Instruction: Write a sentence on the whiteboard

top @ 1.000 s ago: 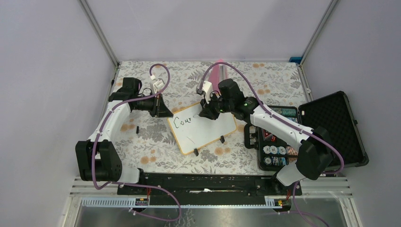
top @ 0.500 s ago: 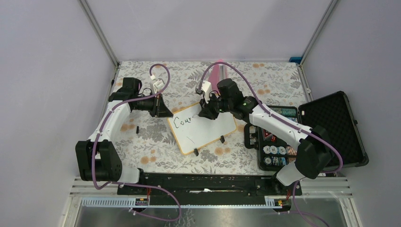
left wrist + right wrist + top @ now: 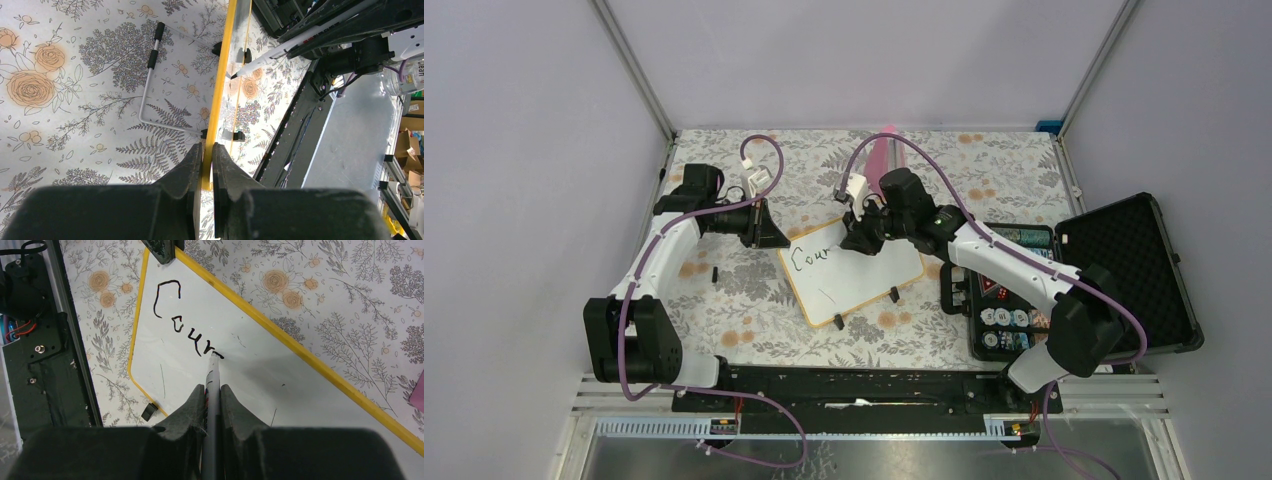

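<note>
**A:** Top view first. How far along?

**B:** The whiteboard point(image 3: 864, 285) sits askew at centre frame on the surface point(image 3: 724, 290). The sentence point(image 3: 812, 258) is barely begun: one short run of letters at the board's upper left, with the rest blank. The left hand point(image 3: 774, 238) is at the board's left corner and the right hand point(image 3: 856, 243) is over its upper edge.

**A:** Left wrist view?

**B:** The board is seen edge-on, its yellow rim running up mid-frame. The left hand point(image 3: 207, 152) is narrow, pinched on that rim. The marker point(image 3: 280, 47) enters from the upper right, with its tip at the board face.

**A:** Right wrist view?

**B:** The right hand point(image 3: 212, 390) is clamped on the marker point(image 3: 213, 370), its tip touching the board just after "Cour". My judgement: four letters are done, and the rest of that word and all the later ones are left.

**A:** Surface and room?

**B:** The surface is a floral cloth with orange roses and grey ferns. An open black case point(image 3: 1124, 270) lies at the right of the top view. There are plain lilac walls point(image 3: 524, 150), with metal frame posts point(image 3: 634, 70) at the corners.
</note>
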Robot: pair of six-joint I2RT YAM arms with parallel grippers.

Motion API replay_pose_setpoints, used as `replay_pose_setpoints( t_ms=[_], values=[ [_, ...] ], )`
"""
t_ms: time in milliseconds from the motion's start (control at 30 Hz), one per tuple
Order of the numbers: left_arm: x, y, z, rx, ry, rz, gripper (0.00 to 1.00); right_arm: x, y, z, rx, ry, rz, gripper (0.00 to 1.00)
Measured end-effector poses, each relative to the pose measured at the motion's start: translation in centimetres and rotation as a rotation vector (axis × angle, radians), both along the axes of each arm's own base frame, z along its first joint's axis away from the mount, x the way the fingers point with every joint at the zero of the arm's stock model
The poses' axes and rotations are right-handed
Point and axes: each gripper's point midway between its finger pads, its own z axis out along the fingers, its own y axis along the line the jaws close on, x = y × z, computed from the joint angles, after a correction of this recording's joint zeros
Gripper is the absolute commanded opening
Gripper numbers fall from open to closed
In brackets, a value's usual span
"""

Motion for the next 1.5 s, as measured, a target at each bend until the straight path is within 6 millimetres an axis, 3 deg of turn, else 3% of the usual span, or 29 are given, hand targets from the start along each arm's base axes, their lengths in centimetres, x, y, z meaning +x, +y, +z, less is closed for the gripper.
replay_pose_setpoints(
  t_ms=[1500],
  values=[
    [0.0, 0.0, 0.0, 0.003, -0.003, 0.000, 0.00, 0.2, -1.1, -0.5, -0.026, -0.014, -0.006, 0.00]
  ],
)
